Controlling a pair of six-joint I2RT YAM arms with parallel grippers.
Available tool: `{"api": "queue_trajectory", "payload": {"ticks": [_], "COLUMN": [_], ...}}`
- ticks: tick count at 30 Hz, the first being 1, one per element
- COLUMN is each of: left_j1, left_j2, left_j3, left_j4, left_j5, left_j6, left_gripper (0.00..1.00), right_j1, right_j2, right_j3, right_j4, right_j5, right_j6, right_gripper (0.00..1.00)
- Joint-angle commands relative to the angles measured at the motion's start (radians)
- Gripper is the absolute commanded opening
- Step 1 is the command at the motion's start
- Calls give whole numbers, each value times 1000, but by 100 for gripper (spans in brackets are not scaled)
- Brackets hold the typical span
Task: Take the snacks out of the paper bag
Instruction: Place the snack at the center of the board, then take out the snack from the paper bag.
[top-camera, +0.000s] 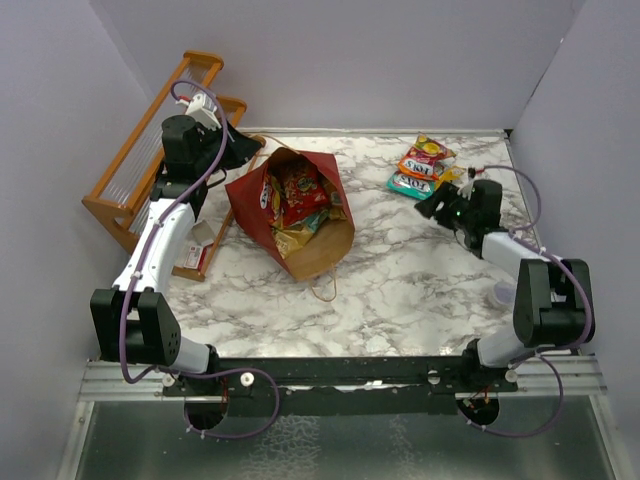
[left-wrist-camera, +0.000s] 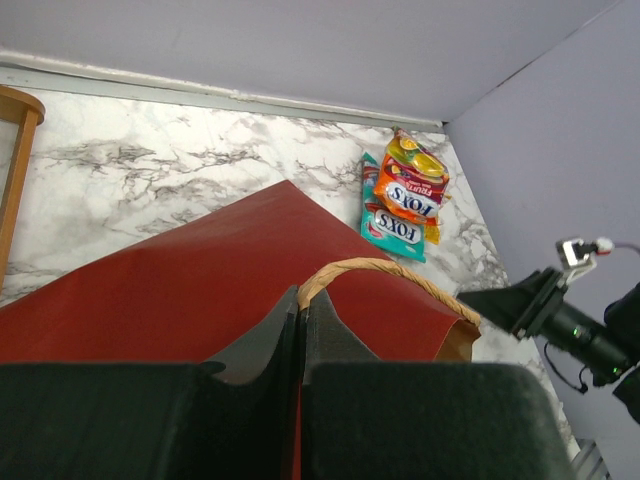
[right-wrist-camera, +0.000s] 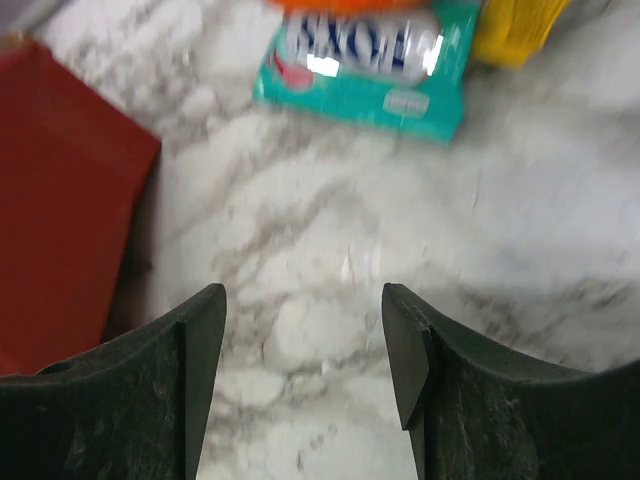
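Note:
The red paper bag (top-camera: 250, 200) lies on its side at the table's middle left, brown mouth (top-camera: 325, 245) toward the near right. Snacks show inside, a red chip bag (top-camera: 296, 190) uppermost. My left gripper (top-camera: 248, 152) is at the bag's far edge, shut on its twisted paper handle (left-wrist-camera: 385, 266) with the tips (left-wrist-camera: 300, 296) pressed together. A pile of packets (top-camera: 420, 170) lies at the far right, a teal one (right-wrist-camera: 370, 60) nearest. My right gripper (top-camera: 435, 205) hovers just in front of that pile, open, with only marble between its fingers (right-wrist-camera: 200, 330).
An orange wooden rack (top-camera: 150, 160) stands along the left wall behind my left arm. A small white and red item (top-camera: 200, 245) lies beside that arm. The bag's other handle loop (top-camera: 322, 290) rests on the table near its mouth. Purple walls close in three sides.

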Motion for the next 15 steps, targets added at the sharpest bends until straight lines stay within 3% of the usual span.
{"api": "queue_trajectory", "payload": {"ticks": [1, 10, 15], "left_j1": [11, 11, 11], "left_j2": [-7, -43, -64], "left_j3": [-2, -10, -25], "left_j4": [17, 23, 46], "left_j5": [10, -33, -40], "left_j6": [2, 47, 56], "left_gripper": [0, 0, 0], "right_j1": [92, 491, 681], "right_j2": [-123, -337, -260], "right_j3": [-160, -143, -52], "right_j4": [115, 190, 237], "right_j5": [-111, -31, 66], "right_j6": [-41, -225, -284], "right_gripper": [64, 64, 59]}}
